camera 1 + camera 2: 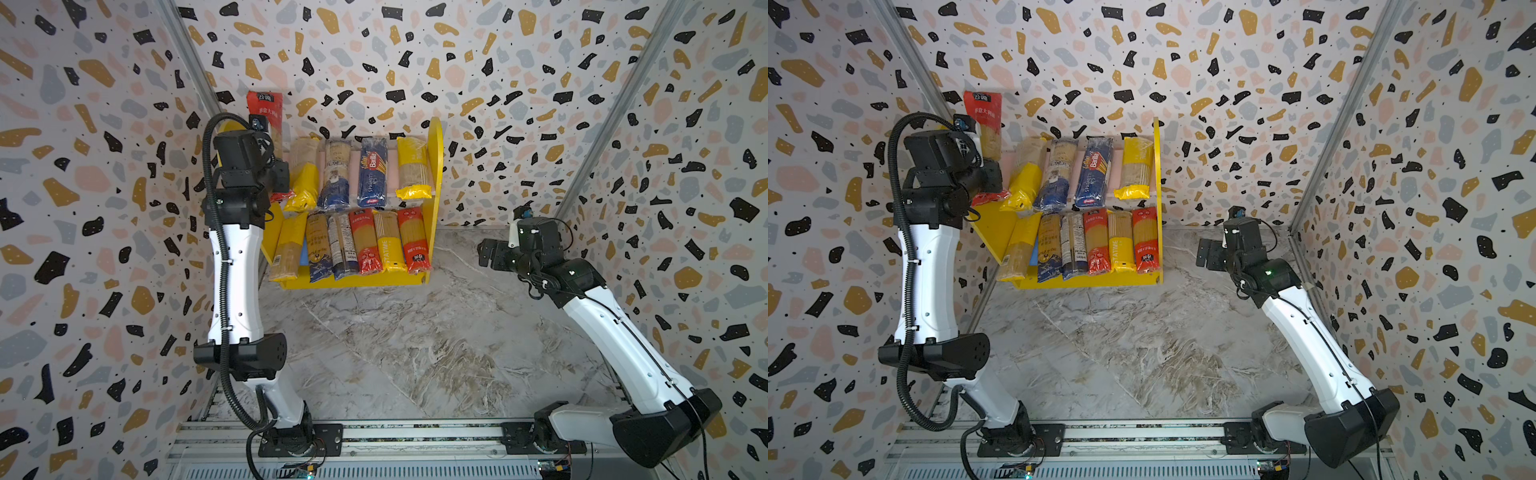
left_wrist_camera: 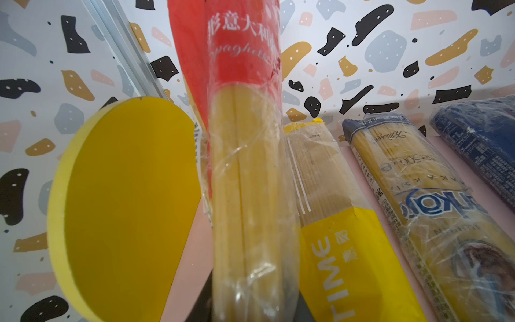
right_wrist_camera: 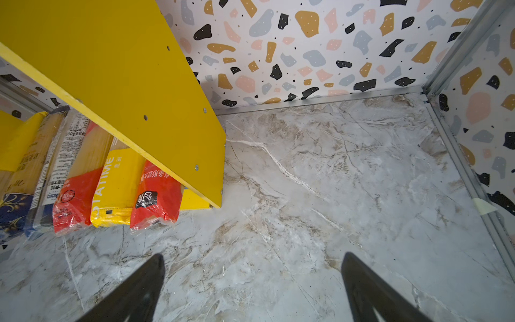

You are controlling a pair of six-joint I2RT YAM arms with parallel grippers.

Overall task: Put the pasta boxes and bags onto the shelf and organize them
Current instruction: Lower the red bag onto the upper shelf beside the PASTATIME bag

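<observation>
The left gripper (image 1: 277, 176) clamps the red spaghetti pack (image 1: 266, 112), long axis nearly upright, red top up, at the shelf's (image 1: 436, 166) left end. Ten packs (image 1: 372, 170) lie shelved. The right gripper (image 3: 252, 259) stands open.

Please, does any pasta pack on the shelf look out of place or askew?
Yes. The red pack stands nearly upright at the left end of the shelf, on its upper board, gripped low by the left gripper, while the other packs lie flat.
</observation>
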